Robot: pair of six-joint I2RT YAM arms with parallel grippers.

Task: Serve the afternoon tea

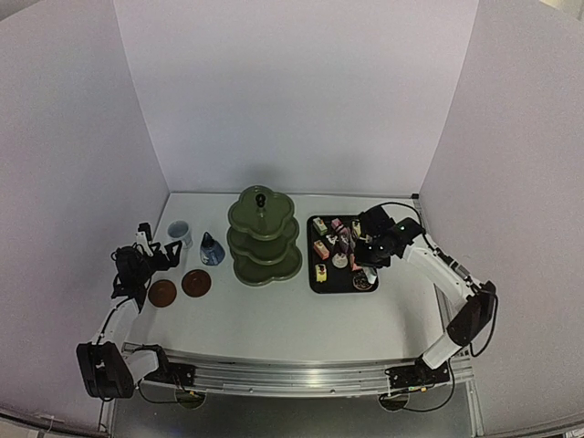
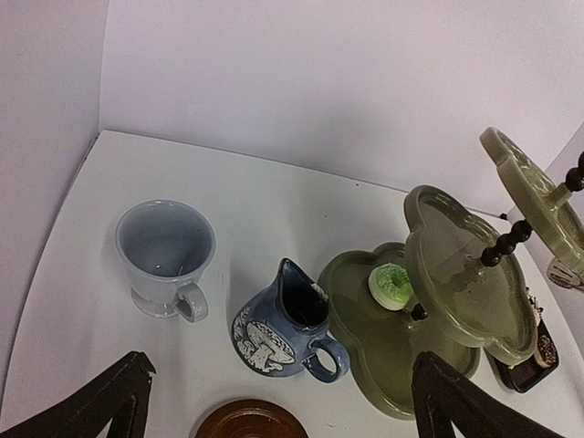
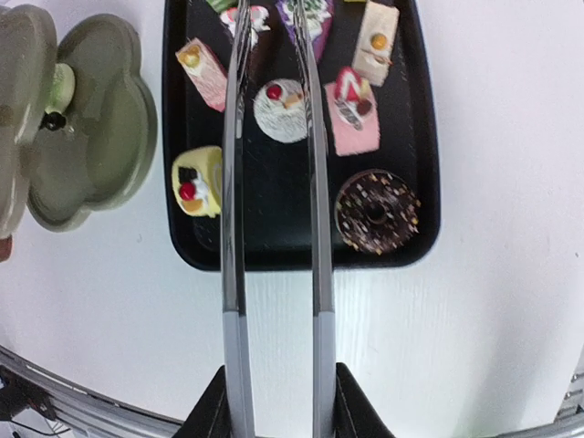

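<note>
The olive-green three-tier stand (image 1: pixel 265 239) is mid-table, with a green donut (image 2: pixel 392 285) on its bottom tier. My left gripper (image 1: pixel 148 251) is open and empty above the near coaster (image 2: pixel 248 420), facing the pale blue cup (image 2: pixel 164 251) and the blue jug (image 2: pixel 278 333). Two brown coasters (image 1: pixel 162 292) (image 1: pixel 195 283) lie in front of them. My right gripper (image 3: pixel 274 401) is shut on the metal tongs (image 3: pixel 234 182). The tongs' arms reach over the black tray (image 3: pixel 301 246) and straddle a round white cake (image 3: pixel 281 109). Their tips are at the frame's top edge.
On the tray lie a chocolate donut (image 3: pixel 378 211), a yellow cake (image 3: pixel 197 181), a pink slice (image 3: pixel 351 111) and several others. The stand's lower tier (image 3: pixel 91 137) is just left of the tray. White walls enclose the table on three sides.
</note>
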